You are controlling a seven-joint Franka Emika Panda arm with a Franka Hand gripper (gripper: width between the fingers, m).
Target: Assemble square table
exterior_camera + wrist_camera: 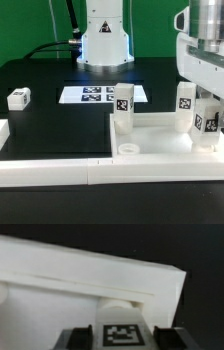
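Note:
The white square tabletop (160,135) lies tray-side up at the exterior view's right, with an open round socket (128,148) at its near left corner. One tagged white leg (122,101) stands upright at its far left corner and another (186,98) towards its far right. My gripper (207,112) is shut on a third leg (209,120) and holds it upright over the top's right side. In the wrist view the tagged leg (120,332) sits between my dark fingers (78,337), above the tabletop's rim (90,277). Whether the leg touches the top is hidden.
A loose leg (19,97) lies on the black table at the exterior view's left. The marker board (98,95) lies flat behind the tabletop. Long white border rails (60,168) run along the front. The robot's base (104,40) stands at the back.

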